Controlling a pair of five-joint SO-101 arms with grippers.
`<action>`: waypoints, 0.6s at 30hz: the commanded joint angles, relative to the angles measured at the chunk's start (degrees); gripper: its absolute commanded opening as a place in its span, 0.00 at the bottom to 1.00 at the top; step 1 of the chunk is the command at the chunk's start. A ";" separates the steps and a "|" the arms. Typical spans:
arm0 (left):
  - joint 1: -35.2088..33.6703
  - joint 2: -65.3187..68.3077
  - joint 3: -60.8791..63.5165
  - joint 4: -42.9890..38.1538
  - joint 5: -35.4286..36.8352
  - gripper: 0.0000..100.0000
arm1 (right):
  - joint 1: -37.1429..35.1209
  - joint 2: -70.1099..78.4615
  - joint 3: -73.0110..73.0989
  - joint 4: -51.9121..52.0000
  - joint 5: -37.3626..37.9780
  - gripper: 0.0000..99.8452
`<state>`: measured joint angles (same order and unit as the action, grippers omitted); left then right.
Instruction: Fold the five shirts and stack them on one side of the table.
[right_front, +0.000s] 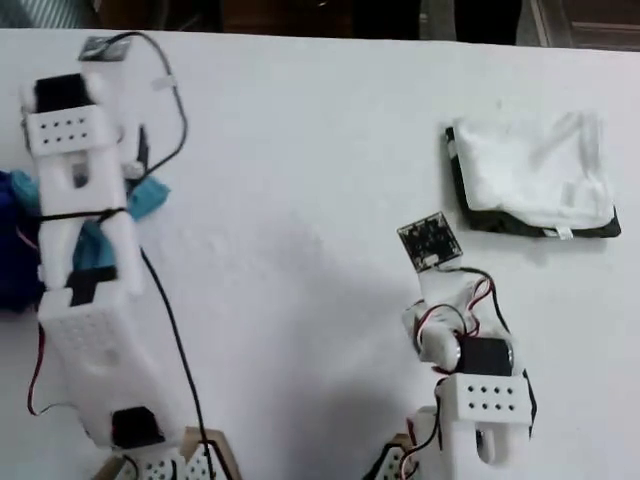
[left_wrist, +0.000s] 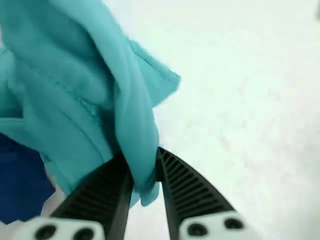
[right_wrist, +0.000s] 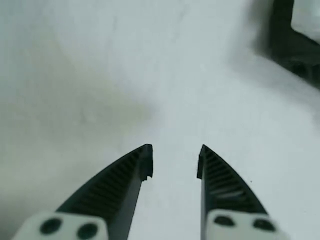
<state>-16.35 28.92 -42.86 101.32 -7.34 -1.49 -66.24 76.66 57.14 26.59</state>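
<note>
A teal shirt (left_wrist: 85, 95) hangs bunched from my left gripper (left_wrist: 144, 167), whose black fingers are shut on a fold of its cloth. In the high view the teal shirt (right_front: 148, 196) peeks out from under the left arm at the table's left edge, beside a dark blue shirt (right_front: 12, 240). The same blue shirt (left_wrist: 20, 185) lies under the teal one. A folded white shirt (right_front: 530, 165) lies on a folded black shirt (right_front: 540, 226) at the right. My right gripper (right_wrist: 175, 162) is open over bare table, near the front right; a corner of the black shirt (right_wrist: 292, 45) lies farther off.
The white table (right_front: 300, 200) is bare across its middle. A black cable (right_front: 170, 90) loops from the left arm toward the back edge. The right arm's wrist (right_front: 430, 243) sits in front of the folded stack.
</note>
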 joint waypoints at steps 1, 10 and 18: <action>5.36 -6.24 -1.80 0.97 0.35 0.03 | 1.01 -1.27 2.64 -4.88 -0.18 0.15; 21.27 -14.51 4.97 0.88 9.58 0.03 | 12.53 -1.27 11.08 -19.30 -10.11 0.16; 35.34 -19.69 9.19 0.53 15.12 0.03 | 12.35 -1.27 11.25 -19.65 -10.46 0.16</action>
<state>14.59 13.80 -33.63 101.41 5.93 10.20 -66.24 88.18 38.59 16.48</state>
